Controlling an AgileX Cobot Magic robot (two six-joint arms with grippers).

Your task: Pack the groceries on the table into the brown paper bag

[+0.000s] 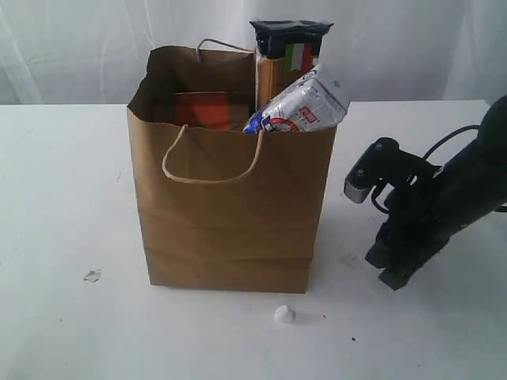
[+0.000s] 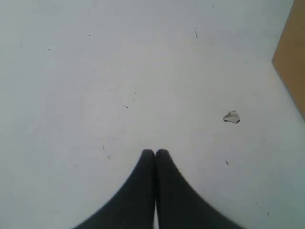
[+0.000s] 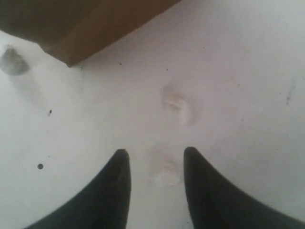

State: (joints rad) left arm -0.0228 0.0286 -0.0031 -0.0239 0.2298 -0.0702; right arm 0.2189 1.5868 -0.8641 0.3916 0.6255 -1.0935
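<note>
The right gripper is released, its jaws apart with nothing between them, low over the table beside the brown paper bag. The left gripper is clenched on nothing above bare table. The bag stands upright in the middle of the table. From its mouth rise the long spaghetti packet and a silver pouch. The paper walls look soft and easy to crease, so I think the cord handles are the safest hold. The spaghetti is probably brittle. The packet carries a green-white-red flag stripe. The pouch label is red and blue, its writing too small to read.
</note>
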